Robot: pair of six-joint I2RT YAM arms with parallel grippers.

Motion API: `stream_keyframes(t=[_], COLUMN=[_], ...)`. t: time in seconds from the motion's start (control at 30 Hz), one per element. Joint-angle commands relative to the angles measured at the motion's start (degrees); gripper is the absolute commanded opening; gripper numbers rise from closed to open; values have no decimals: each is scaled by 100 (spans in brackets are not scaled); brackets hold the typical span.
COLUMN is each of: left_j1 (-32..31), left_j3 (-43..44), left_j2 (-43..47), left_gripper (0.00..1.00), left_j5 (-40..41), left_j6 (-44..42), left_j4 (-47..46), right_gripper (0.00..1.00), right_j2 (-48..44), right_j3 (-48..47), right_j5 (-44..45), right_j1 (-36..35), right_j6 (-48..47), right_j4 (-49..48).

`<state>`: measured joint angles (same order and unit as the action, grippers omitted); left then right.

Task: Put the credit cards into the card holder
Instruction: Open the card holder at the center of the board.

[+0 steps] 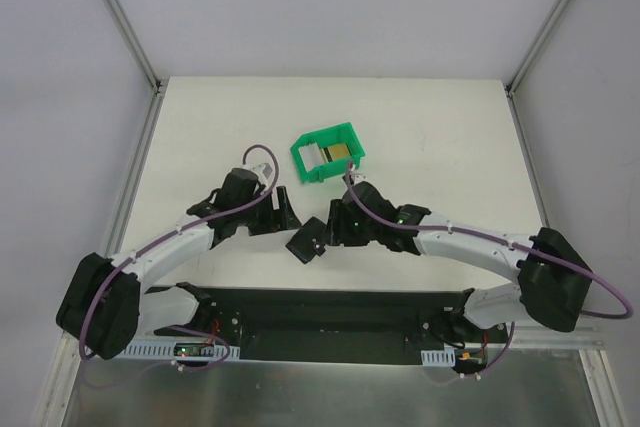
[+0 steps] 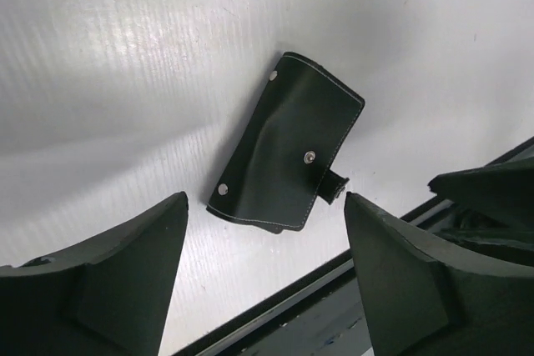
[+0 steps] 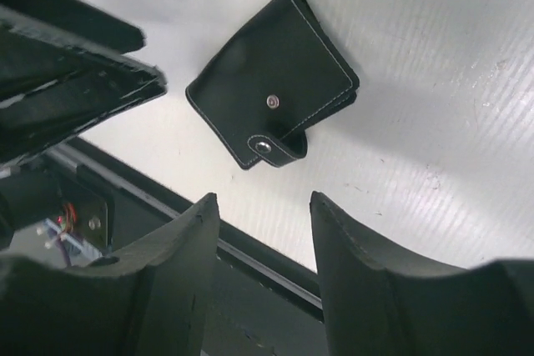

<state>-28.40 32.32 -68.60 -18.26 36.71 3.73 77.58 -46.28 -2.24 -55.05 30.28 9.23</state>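
Tabletop (image 2: 125, 56) holds card holder (image 2: 288, 146) (folded) beyond fingers (image 2: 125, 268).

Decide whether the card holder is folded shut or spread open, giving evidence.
Folded shut: the card holder shows only its black outer cover, no inner slots.

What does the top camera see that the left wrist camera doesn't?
Only the top view shows the green bin with credit cards inside. Unlike the top view, the left wrist view shows the metal snaps and white stitching on the card holder. Both show that black card holder lying folded on the white table.
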Motion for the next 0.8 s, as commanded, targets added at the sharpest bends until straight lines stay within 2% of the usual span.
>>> stream_keyframes(t=[0.0,0.07,0.13,0.2,0.23,0.27,0.3,0.4,0.47,0.57,0.77], left_j1=[37,37,37,37,37,37,37,37,45,45,45], left_j3=[152,135,170,179,153,135,135,100,56,47,222], left_j2=[583,890,1303,1760,1919,2042,2130,2359,2500,2509,2088], left_gripper=[77,87,98,99,99,99,99,99,99,99,99], left_j5=[664,963,1201,1482,1640,1789,2061,2467,2617,2530,2327], left_j6=[-418,-568,-577,-603,-612,-595,-621,-577,-568,-647,-708], left_j4=[822,919,998,999,990,990,998,998,998,1042,1297], right_gripper=[53,55,56,57,68,95,100,96,99,95,85], right_j2=[309,546,854,1214,1346,1426,1479,1007,864,1223,2181], right_j3=[-599,-1126,-1855,-2419,-2525,-2665,-2797,-2379,-2096,-2332,-3123], right_j5=[1853,2944,3622,4011,4134,4153,4179,4198,3602,3055,3177], right_j1=[-628,-1068,-1315,-1368,-1360,-1333,-1351,-1413,-1211,-1140,-1254], right_j6=[760,804,935,979,1171,1216,1130,892,1014,1313,2060], right_j4=[621,1332,2315,2933,3083,3302,3391,2552,2058,2266,3294])
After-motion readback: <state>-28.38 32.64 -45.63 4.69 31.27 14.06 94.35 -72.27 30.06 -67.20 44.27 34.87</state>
